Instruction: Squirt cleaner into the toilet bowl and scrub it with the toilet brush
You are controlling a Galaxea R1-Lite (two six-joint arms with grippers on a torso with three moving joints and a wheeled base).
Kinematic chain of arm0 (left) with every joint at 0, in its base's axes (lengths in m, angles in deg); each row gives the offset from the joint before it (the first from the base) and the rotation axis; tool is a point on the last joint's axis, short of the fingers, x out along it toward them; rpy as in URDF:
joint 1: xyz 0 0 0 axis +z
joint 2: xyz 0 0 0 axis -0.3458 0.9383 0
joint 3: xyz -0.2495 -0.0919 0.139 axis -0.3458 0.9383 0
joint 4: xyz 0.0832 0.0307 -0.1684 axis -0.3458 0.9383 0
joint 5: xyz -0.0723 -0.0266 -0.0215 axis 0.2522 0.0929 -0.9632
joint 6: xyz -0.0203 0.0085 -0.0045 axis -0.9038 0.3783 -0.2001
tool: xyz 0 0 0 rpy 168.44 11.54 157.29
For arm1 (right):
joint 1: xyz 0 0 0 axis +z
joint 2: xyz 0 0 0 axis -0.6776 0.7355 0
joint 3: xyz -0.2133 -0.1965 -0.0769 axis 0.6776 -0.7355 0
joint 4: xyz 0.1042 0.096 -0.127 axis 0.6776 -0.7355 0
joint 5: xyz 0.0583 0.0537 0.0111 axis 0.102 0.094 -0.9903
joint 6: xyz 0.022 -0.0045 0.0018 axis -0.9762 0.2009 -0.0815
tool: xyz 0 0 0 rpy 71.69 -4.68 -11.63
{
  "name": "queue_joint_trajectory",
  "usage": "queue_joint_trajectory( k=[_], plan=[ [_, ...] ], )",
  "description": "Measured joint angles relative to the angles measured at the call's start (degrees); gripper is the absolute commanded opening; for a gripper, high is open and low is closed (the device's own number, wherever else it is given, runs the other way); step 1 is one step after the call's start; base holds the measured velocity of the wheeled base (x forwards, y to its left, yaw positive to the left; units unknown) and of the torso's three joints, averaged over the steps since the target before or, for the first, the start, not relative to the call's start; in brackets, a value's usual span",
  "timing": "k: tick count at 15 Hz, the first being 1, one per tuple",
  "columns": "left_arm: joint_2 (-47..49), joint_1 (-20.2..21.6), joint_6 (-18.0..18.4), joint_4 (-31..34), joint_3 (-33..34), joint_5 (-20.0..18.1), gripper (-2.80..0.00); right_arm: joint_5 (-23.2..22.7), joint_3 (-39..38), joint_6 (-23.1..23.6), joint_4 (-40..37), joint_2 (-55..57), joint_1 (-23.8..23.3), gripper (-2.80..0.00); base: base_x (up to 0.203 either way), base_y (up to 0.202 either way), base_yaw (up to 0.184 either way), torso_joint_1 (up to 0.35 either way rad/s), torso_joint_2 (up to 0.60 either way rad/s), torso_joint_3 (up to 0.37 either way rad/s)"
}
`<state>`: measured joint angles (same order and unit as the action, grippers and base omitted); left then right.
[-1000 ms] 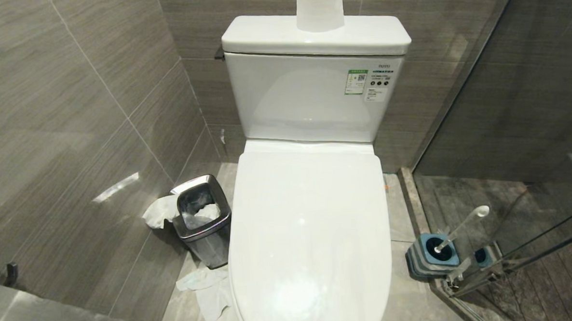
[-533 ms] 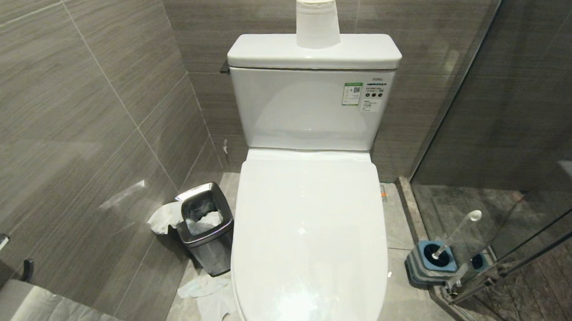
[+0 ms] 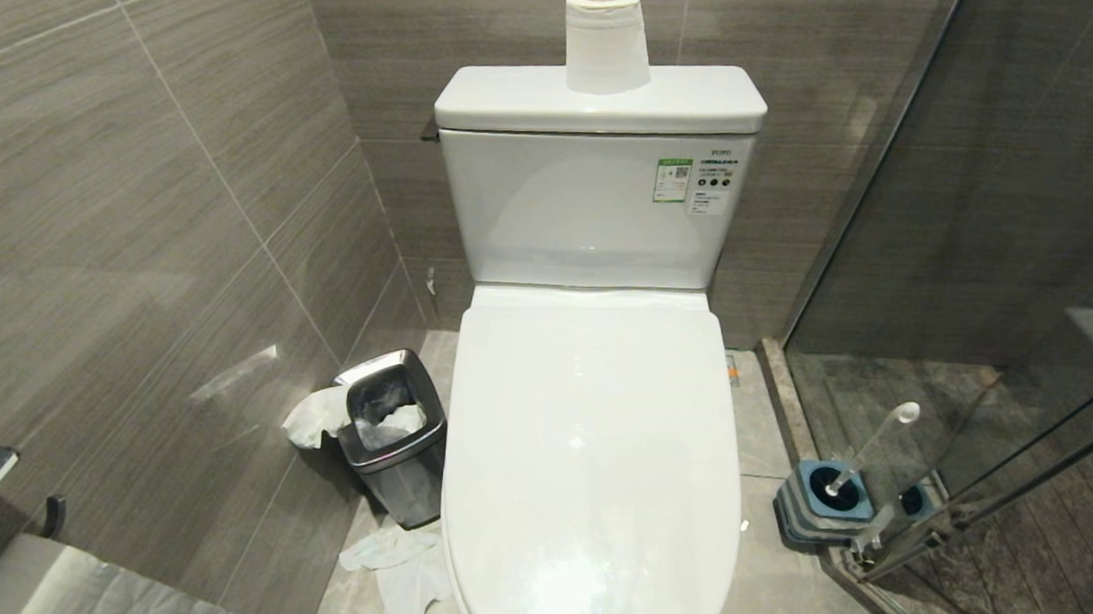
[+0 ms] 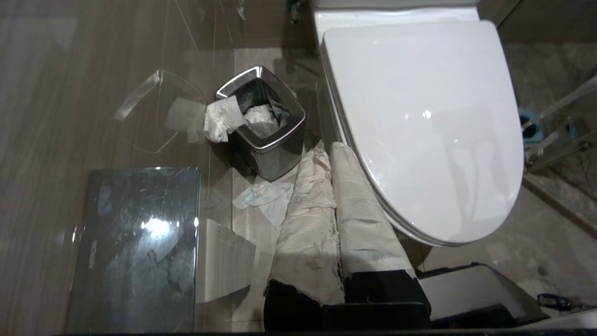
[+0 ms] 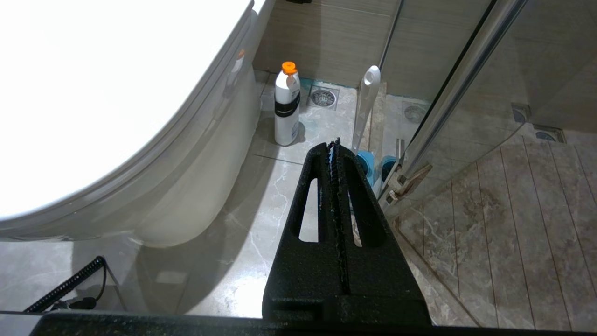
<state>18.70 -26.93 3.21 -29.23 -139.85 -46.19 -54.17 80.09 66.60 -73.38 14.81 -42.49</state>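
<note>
The white toilet bowl (image 3: 590, 453) fills the middle of the head view with its lid down, so the basin is hidden. A cleaner bottle shows in the right wrist view. The toilet brush (image 3: 871, 442) leans in its blue-topped grey holder (image 3: 827, 507) on the floor to the toilet's right, against the glass. Neither gripper is in the head view. In the left wrist view my left gripper (image 4: 326, 148), its fingers wrapped in pale paper, is shut and empty above the floor between the steel bin and the lid's edge. My right gripper (image 5: 334, 142) is shut and empty, hanging near the toilet brush (image 5: 366, 100).
A steel waste bin (image 3: 391, 434) stuffed with tissue stands left of the toilet, with loose tissue (image 3: 401, 562) on the floor. A paper roll (image 3: 605, 41) sits on the tank. A white bottle with an orange cap (image 5: 286, 105) stands beside the toilet's base. A glass partition (image 3: 971, 307) bounds the right.
The whole head view shifted downward and drew back early in the second, bringing the paper roll's top into view: the camera moved. The things themselves stayed put.
</note>
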Motion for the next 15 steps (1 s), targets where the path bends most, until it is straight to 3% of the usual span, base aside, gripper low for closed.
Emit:
queue_joint_trajectory(
  k=[7,11,15],
  plan=[
    [-14.22,4.07,-0.27,-0.08,4.12,-0.15,-2.80,0.00,0.00,0.00,0.00,0.02,0.00,-2.80,0.000,0.000,0.000,0.000,0.00,0.000],
    [-22.01,7.07,2.56,-0.18,8.57,-0.28,-2.80,0.02,0.00,-0.01,0.00,0.02,0.00,-2.80,0.000,0.000,0.000,0.000,0.00,0.000],
    [-28.64,7.43,3.75,-0.39,11.33,-0.34,-2.80,-0.01,0.00,0.00,-0.01,0.01,0.00,-2.80,0.000,0.000,0.000,0.000,0.00,0.000]
  ],
)
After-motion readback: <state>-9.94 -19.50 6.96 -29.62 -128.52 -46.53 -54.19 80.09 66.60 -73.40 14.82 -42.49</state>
